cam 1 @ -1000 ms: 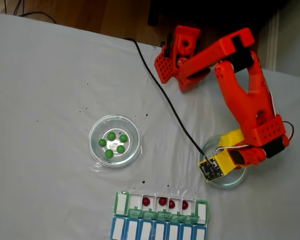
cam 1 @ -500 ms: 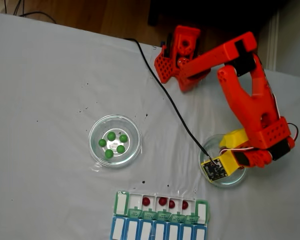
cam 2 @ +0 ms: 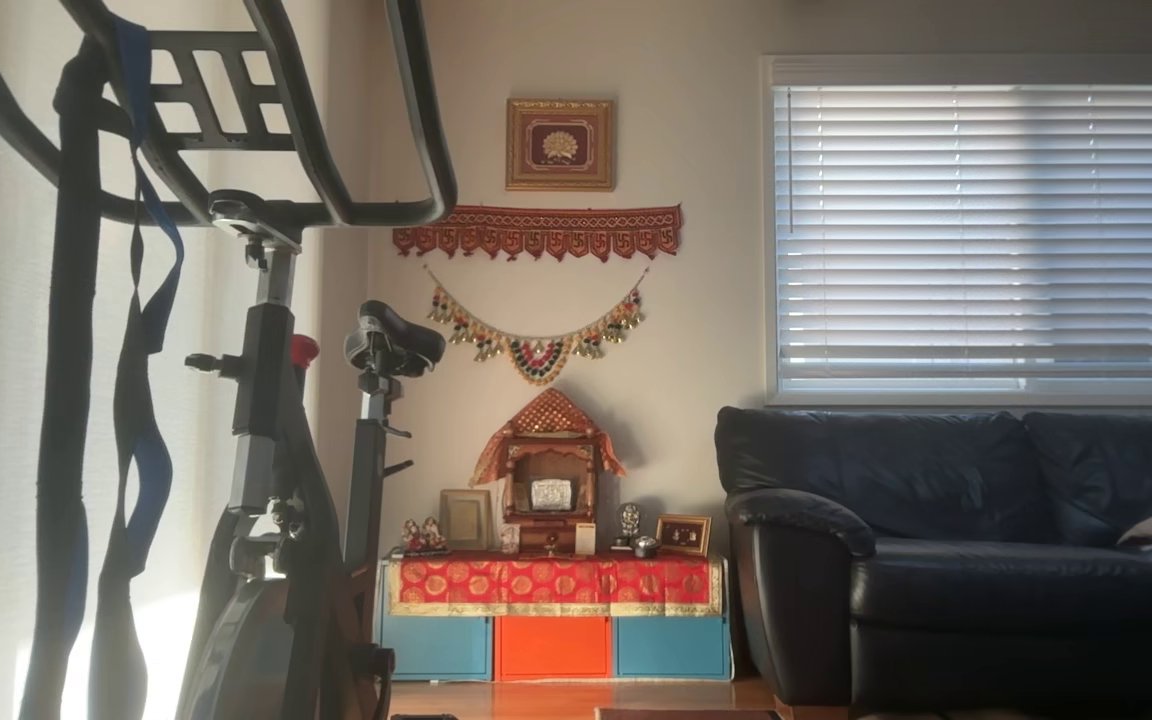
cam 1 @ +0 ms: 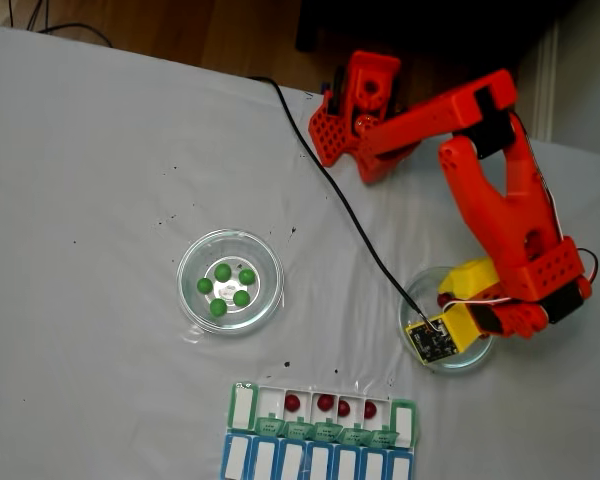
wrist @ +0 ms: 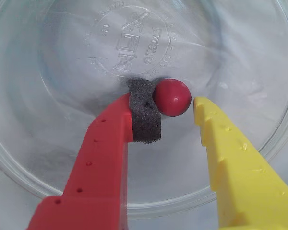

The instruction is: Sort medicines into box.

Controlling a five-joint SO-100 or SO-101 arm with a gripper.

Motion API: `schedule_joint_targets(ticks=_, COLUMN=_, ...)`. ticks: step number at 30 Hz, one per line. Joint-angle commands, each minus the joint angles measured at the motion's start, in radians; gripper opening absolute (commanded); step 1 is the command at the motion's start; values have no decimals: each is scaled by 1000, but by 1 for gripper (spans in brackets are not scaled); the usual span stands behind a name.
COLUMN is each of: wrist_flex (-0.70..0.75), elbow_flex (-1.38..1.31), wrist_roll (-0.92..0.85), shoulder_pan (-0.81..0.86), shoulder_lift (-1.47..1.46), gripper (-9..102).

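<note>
White cloth covers the table (cam 1: 100, 180) under me, and in the wrist view I am down inside a clear glass dish (wrist: 33, 158). Closest to the lens are my two fingers: the red one with its grey foam pad (wrist: 145, 112) on the left, the yellow one (wrist: 225, 148) on the right. My gripper (wrist: 175, 112) stands narrowly parted around one red ball (wrist: 172, 97); the pad touches it, while a small gap remains on the yellow side. In the fixed view this dish (cam 1: 480, 358) sits near the table's right edge. At the bottom edge lies the green-and-white box (cam 1: 320, 412), lids open, with four red balls (cam 1: 325, 402) in its middle compartments and a blue-and-white row (cam 1: 315, 462) adjoining it. Farther left, another glass dish (cam 1: 195, 262) holds five green balls (cam 1: 223, 272).
</note>
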Motion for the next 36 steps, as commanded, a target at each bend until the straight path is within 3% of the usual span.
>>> schedule_joint_targets(ticks=1, wrist_flex=17, elbow_flex=-52, wrist_roll=-2, shoulder_pan=-32, shoulder_lift=17, gripper=13)
schedule_joint_targets(ticks=36, wrist_flex=64, elbow_flex=-77, wrist_roll=6, shoulder_pan=-40, shoulder_lift=-69, gripper=1)
